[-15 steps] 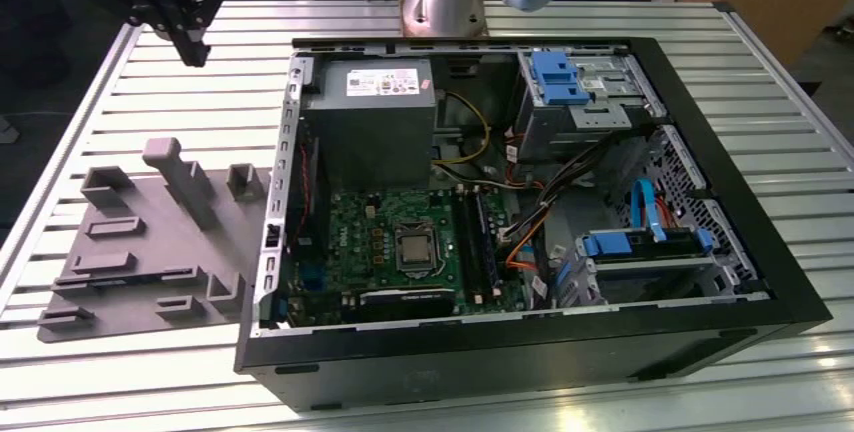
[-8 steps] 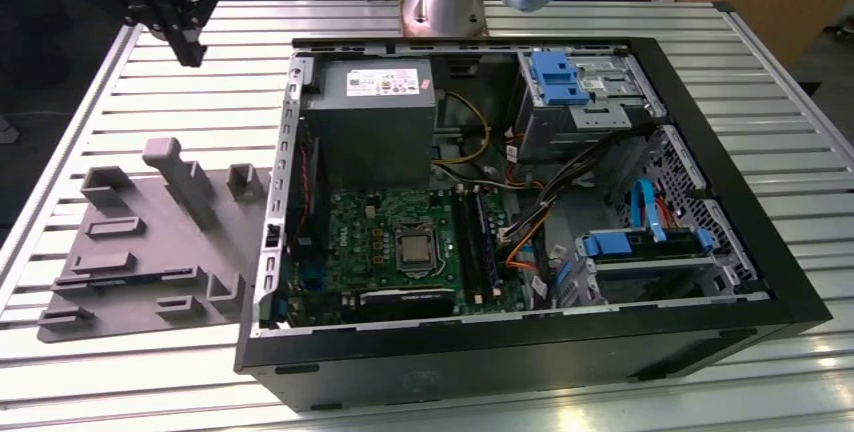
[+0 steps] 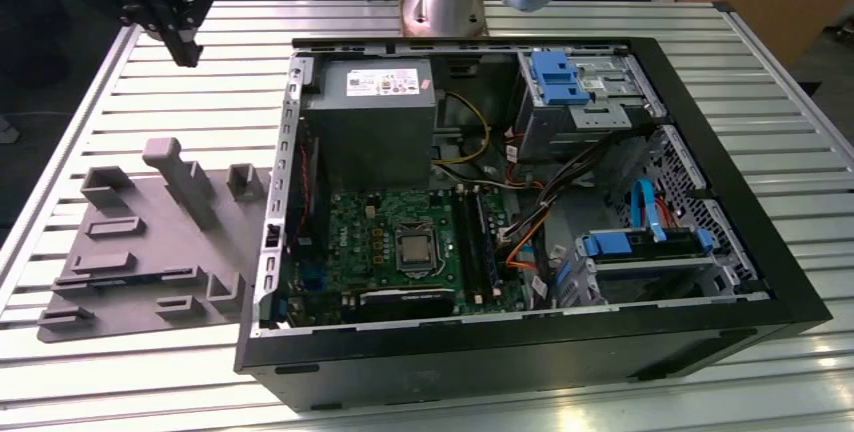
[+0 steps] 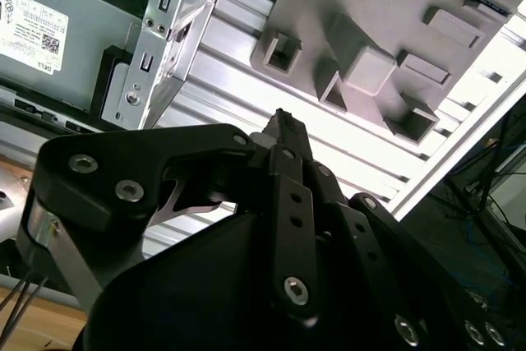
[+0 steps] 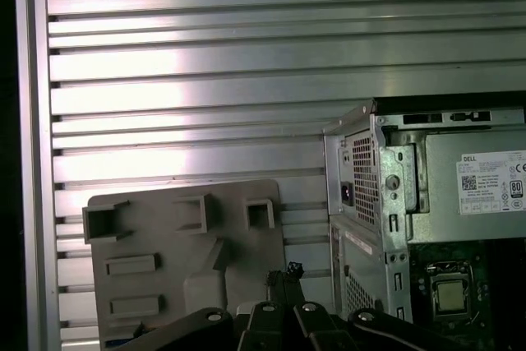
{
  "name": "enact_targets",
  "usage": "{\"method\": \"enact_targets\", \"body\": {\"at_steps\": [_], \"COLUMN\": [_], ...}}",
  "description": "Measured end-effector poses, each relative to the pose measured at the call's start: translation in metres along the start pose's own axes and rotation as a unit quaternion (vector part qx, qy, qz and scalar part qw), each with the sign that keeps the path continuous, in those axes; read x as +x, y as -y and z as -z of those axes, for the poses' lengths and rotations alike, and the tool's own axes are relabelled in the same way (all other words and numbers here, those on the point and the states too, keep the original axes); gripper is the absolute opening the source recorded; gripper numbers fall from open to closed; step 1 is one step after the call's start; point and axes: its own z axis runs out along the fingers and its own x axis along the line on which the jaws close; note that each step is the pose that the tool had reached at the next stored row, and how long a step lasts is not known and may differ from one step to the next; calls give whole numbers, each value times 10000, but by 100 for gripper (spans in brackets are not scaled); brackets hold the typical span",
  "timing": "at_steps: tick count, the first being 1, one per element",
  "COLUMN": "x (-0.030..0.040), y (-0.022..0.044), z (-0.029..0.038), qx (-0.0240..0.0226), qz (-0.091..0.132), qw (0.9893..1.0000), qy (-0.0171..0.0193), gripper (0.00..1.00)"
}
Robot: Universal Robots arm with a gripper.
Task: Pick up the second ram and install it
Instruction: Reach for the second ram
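Hard bits first: I honestly can't pick out the second ram. Inside the PC case (image 3: 507, 347), the memory slots (image 3: 481, 242) just beside the CPU socket (image 3: 418, 248) read as a bunch of thin dark strips. I can't tell a stick from a bare slot in there. Those strips all have their long axis running from the case's power supply (image 3: 367, 122) end towards the opposite wall.

In both wrist views the black linkage of the pincer (image 4: 281, 121) covers a good chunk of the scene, and the case is cut off at the picture edge.

In the exterior view the pincer hangs outside the case, off its power-supply corner, above the bench (image 3: 200, 102). Its tips point down and are pressed together, so it's closed.

The grey tray (image 3: 134, 242) sits on the bench just beside the case wall on the exterior view's left. I can't tell whether a stick sits among its blocks either.
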Motion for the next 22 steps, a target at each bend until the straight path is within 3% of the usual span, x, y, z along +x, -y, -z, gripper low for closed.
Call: {"method": "enact_targets", "body": {"at_steps": [22], "x": [141], "y": [11], "z": [4], "qx": [0], "qz": [0], "qw": [10000], "qy": [0], "gripper": [11]}}
